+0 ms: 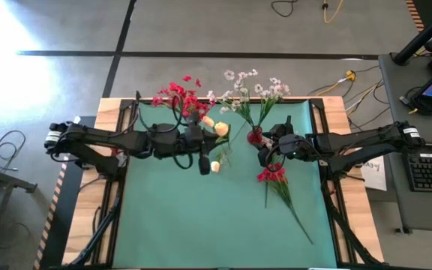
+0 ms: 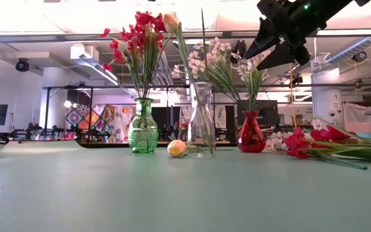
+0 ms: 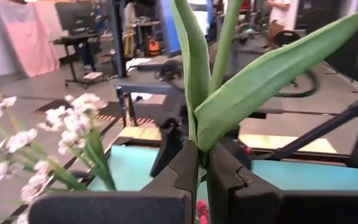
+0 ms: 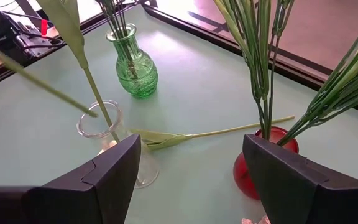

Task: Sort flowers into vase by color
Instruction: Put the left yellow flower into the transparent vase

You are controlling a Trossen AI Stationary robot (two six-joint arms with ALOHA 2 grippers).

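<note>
I am keeping the loose red-blossomed stems (image 1: 276,180) lying nearest on the green bench (image 1: 201,225), waiting their turn. My left claw (image 3: 202,163) is pinching a green-leaved cream rosebud stem (image 3: 222,68) upright above the clear glass vase (image 4: 114,140). My right claw (image 4: 191,168) is hanging wide open, empty, over the red vase (image 4: 263,168); the green glass vase (image 4: 134,71) is holding reds beyond.

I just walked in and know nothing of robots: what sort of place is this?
Probably a robotics lab or workshop. Two dark robot arms work over a green-topped table holding vases; a keyboard sits beside it, cables trail over the concrete floor, and an open workspace with desks lies behind.
</note>
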